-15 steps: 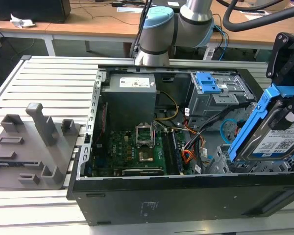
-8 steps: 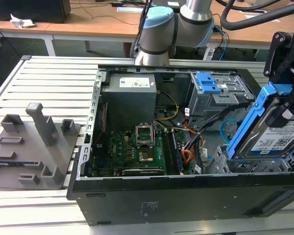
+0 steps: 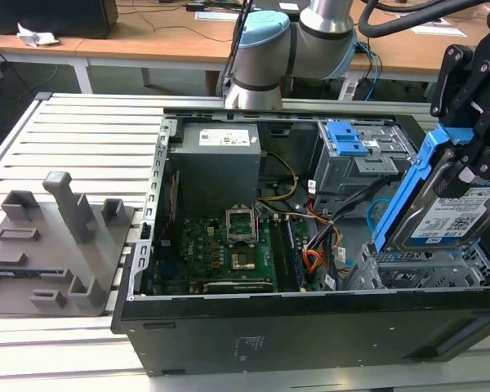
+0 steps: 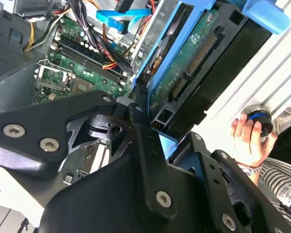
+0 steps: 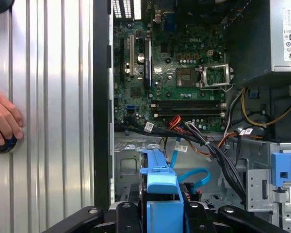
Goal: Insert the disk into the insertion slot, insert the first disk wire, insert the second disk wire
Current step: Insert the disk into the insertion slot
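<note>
Disk [image 3: 445, 214]: clamped in the gripper [image 3: 465, 159], tilted on edge over the insertion slot [image 3: 416, 265], not seated. Step one, judged barely begun; entry calls for squaring the blue frame to the cage mouth.
Computer case [image 3: 229, 314]: slot at its near corner, exterior view's right.
Second disk wire [image 3: 380, 209]: unplugged loop just beside the slot; may snag.
Hand [image 5: 2, 119]: outside the case, on a dark button [image 5: 7, 144].
</note>
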Motion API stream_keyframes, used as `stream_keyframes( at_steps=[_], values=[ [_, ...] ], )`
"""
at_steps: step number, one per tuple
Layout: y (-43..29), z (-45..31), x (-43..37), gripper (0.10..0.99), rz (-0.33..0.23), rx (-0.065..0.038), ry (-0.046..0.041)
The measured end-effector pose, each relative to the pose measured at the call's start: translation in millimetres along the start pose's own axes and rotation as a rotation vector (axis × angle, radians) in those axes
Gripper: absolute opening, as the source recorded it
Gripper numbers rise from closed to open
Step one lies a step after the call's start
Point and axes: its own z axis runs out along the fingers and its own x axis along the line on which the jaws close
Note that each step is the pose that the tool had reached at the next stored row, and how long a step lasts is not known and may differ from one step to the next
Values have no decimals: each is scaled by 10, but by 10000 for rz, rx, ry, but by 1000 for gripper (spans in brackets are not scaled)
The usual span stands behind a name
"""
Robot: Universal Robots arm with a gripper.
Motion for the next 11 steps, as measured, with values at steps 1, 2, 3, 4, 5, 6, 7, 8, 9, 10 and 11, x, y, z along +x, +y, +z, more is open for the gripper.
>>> stream_keyframes(
  at_steps=[1, 2, 3, 4, 5, 6, 7, 8, 9, 10, 11],
  values=[
    [0, 3, 0, 365, 0, 0, -1],
    [-1, 12, 0, 365, 1, 0, 0],
    [-1, 19, -1, 365, 1, 0, 0],
    [-1, 28, -1, 365, 1, 0, 1],
    [-2, 36, -1, 365, 1, 0, 0],
    [-3, 47, -1, 365, 1, 0, 2],
    [-3, 54, -1, 365, 0, 0, 1],
    [-3, 60, -1, 365, 0, 0, 0],
    [-5, 73, -1, 365, 0, 0, -1],
    [-8, 85, -1, 365, 0, 0, 0],
    [-9, 94, -1, 365, 1, 0, 0]
  ],
)
